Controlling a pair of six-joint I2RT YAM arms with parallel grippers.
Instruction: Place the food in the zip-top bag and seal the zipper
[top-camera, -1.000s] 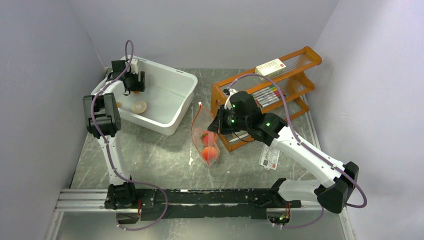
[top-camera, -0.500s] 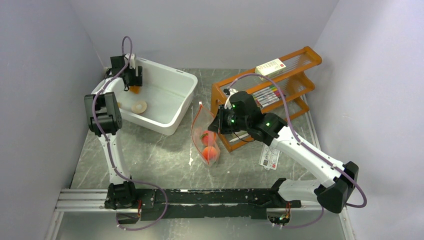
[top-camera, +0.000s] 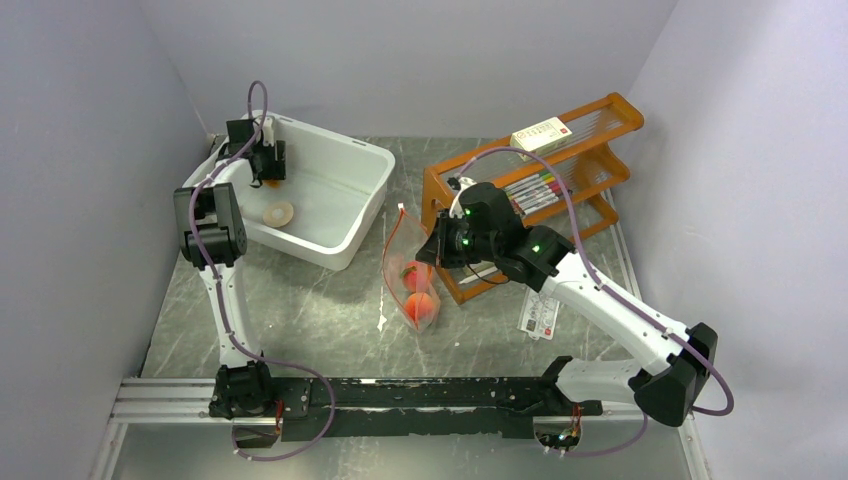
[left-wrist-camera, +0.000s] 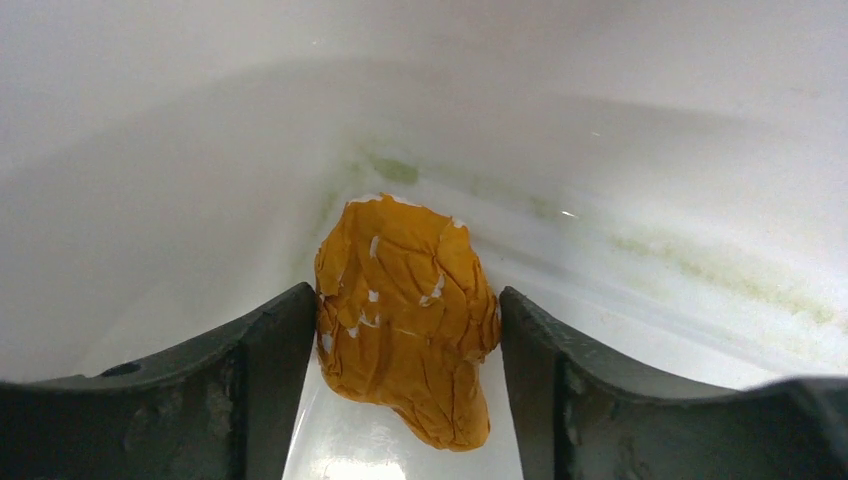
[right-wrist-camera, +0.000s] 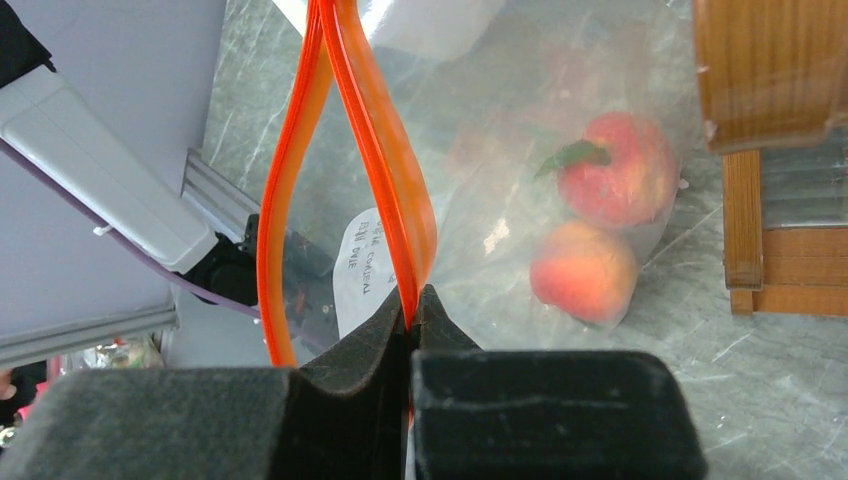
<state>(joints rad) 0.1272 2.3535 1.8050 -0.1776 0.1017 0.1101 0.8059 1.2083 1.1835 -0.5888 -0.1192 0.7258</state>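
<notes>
A: Since your L arm is down in the far-left corner of the white tub (top-camera: 352, 222), the step in hand is, imo, picking up the next piece.

B: Bag ready?

A: Yes. The zip-top bag (right-wrist-camera: 560, 120) hangs btwn the tub and the wooden rack (top-camera: 590, 135), lower end resting on the table (top-camera: 300, 310), mouth up. Your right gripper (right-wrist-camera: 414, 300) is pressed tight on one lip of the zipper (right-wrist-camera: 385, 150). The other lip bows away, so the mouth gapes. Two fruits lie at the bottom, a red fruit (right-wrist-camera: 612, 183) and a peach fruit (right-wrist-camera: 583, 270).

B: And the left gripper (top-camera: 265, 172)?

A: One finger each side of the orange food piece (left-wrist-camera: 405, 335), both right up against it. Can't tell if it's truly squeezing or only touching. The piece sits low in the tub's corner.

B: How do I do this well?

A: Close gently; the skin's crinkled, prob. soft. Go firm enough that it won't slip. Lift straight up past the tub wall before you swing across. Hold R steady so the mouth doesn't collapse, then let go just above the gap. A tan disc (top-camera: 279, 213) also lies in the tub; can't tell what it is, so leave it for now.
</notes>
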